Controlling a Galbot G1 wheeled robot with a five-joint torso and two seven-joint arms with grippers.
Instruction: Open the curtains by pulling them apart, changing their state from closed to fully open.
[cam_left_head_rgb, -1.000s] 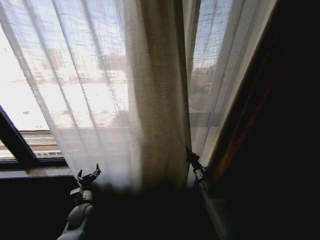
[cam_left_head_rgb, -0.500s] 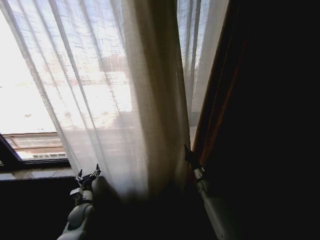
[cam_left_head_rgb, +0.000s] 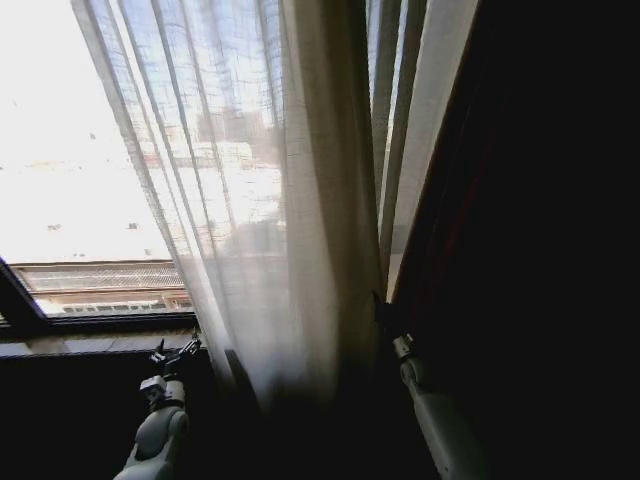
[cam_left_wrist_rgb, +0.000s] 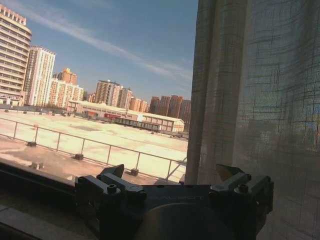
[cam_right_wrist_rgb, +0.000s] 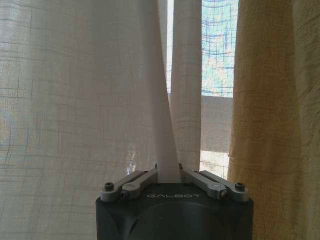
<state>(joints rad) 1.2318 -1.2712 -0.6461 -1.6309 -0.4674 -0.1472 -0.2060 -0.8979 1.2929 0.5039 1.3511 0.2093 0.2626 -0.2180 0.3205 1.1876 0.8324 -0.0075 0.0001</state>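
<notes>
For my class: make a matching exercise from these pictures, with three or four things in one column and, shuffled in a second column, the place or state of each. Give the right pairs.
Things:
1. left gripper
2. right gripper
3. curtains
4. window frame

States or places:
A. dark bar at the lower left of the glass
B. gathered toward the right, bare glass at the left
C. open, holding nothing, beside the fabric's edge
D. shut on a pale fold of fabric

Pairs: 1-C, 2-D, 3-B, 4-A

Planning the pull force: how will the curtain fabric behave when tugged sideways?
Probably floppy: the curtains hang in loose pleats. Likely light, being sheer enough to show buildings. The fold in the right gripper may slip, being thin and smooth.
</notes>
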